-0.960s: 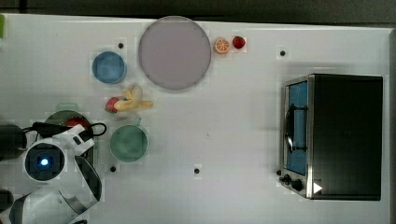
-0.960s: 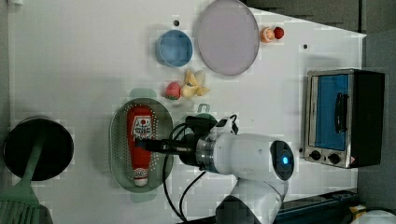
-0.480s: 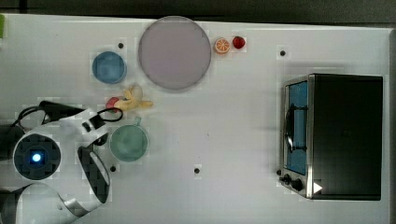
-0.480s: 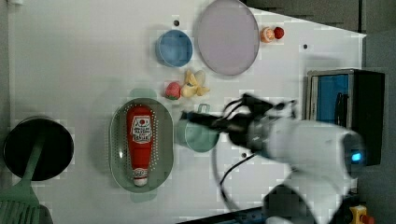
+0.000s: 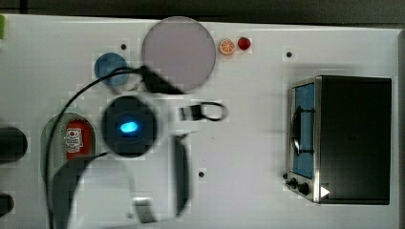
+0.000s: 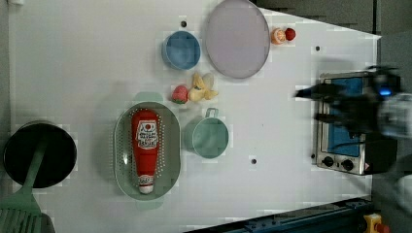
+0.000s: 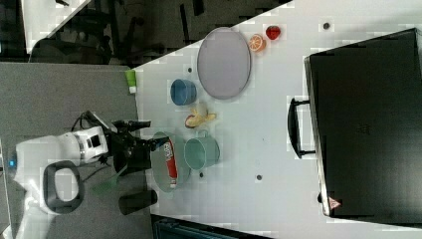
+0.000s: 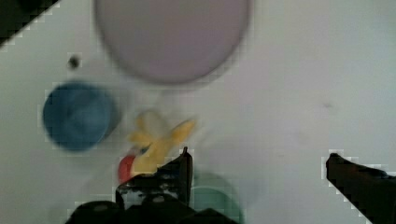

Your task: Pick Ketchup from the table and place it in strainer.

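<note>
The gripper [image 8: 257, 172] stands with its two dark fingers [image 8: 180, 170] spread wide and nothing between them — in the wrist view bare white table [image 8: 289, 93] shows through the gap. In the right view the gripper [image 7: 144, 133] hangs off the edge of the table, just beside the strainer [image 7: 160, 172], its black fingers pointing toward the table from the white arm [image 7: 54, 154]. In the left view the arm appears as a blurred shape [image 6: 369, 104] in front of the toaster oven [image 6: 340, 121], well apart from the strainer.

The Ketchup [image 6: 145, 148] lies on its side inside the strainer [image 6: 122, 145], its cap toward the left view's bottom and its white label facing up. In the top view the bottle [image 5: 76, 139] shows partly, with the arm covering the strainer's near end.

Just beside the strainer stands a teal cup [image 6: 209, 137] with its handle pointing toward a toy banana [image 6: 201, 88] and a strawberry [image 6: 179, 94]. Farther along sit a blue bowl [image 6: 180, 49] and a large grey-lilac plate [image 6: 237, 38], then an orange slice [image 6: 278, 35] and a small red fruit [image 6: 290, 33] side by side. At the left view's left edge a black pot [image 6: 39, 154] holds a pale green spatula [image 6: 19, 201].
</note>
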`<state>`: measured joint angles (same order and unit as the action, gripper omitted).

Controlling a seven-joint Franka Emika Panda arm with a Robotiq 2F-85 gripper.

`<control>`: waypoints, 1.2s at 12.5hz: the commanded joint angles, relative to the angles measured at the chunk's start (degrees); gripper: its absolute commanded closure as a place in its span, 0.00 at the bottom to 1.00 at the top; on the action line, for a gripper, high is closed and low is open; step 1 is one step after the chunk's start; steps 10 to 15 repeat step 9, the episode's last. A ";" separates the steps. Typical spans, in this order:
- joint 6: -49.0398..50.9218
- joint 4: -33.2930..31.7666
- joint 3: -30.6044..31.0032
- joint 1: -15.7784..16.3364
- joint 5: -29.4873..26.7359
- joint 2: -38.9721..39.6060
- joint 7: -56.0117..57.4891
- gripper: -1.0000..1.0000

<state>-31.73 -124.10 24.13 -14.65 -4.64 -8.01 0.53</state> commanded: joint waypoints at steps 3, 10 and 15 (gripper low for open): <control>21.71 11.74 -8.87 -0.82 -1.64 -4.73 -1.74 0.00; 30.42 17.84 -9.68 -0.84 -1.29 -4.13 -1.87 0.00; 30.42 17.84 -9.68 -0.84 -1.29 -4.13 -1.87 0.00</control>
